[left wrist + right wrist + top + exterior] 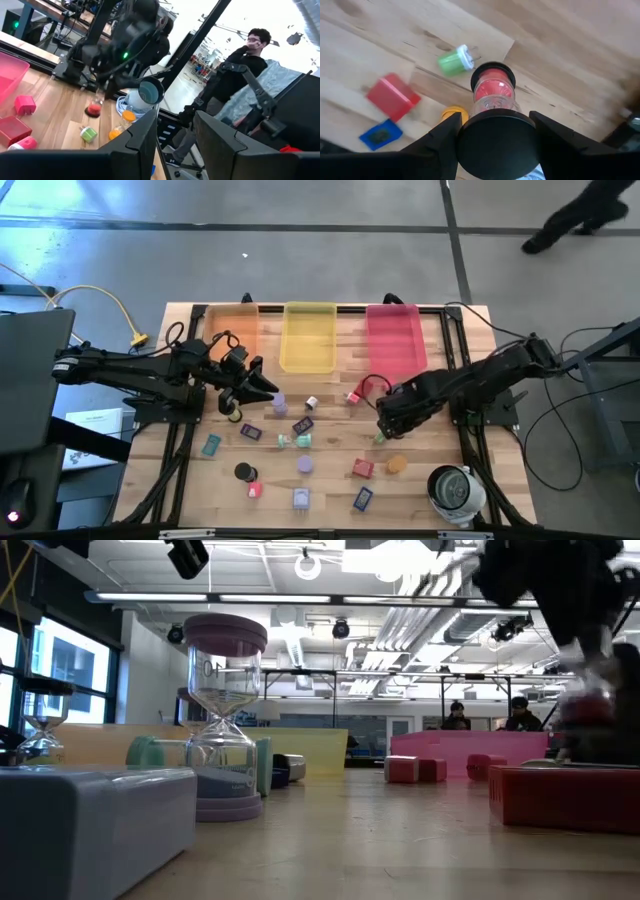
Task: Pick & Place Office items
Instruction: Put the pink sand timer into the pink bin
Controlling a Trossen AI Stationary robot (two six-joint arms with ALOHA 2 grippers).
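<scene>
Overhead, item by item, largest first:

1. Wooden table [330, 480], slatted top, dark frame along both sides.
2. Person [240, 70] in a dark top, standing in the room beyond the table's right side.
3. Left arm, reaching in from the left. Left gripper [268, 388] hangs over the left-centre of the table, just near of the orange tray. Its 2 fingers [142, 140] stand apart with nothing between them.
4. Right arm, reaching in from the right. Right gripper [384, 423] is right of centre, pointing down, with its fingers [440, 140] pressed on either side of 1 cap of the black-capped hourglass. That piece is clear of the wood.
5. 3 translucent trays in a row along the far edge: orange tray [232, 330] at left, yellow tray [308, 335] in the middle, pink tray [395, 338] at right.
6. White-grey round device [455, 490], near-right corner.
7. Office items, scattered across the middle and near part of the table:
- black-capped hourglass [493, 95], red filling, in the right gripper.
- lavender-capped hourglass [225, 710], upright, near edge.
- red cube [362, 468], near of the right gripper.
- lavender cube [301, 499], near edge, centre.
- blue-faced rectangle [363, 498], near of the red cube.
- orange disc [397, 464], just right of the red cube.
- black disc [244, 471], near left.
- teal piece [211, 445], far left of the black disc.
- green piece [452, 62], lying on its side beside the right gripper.
</scene>
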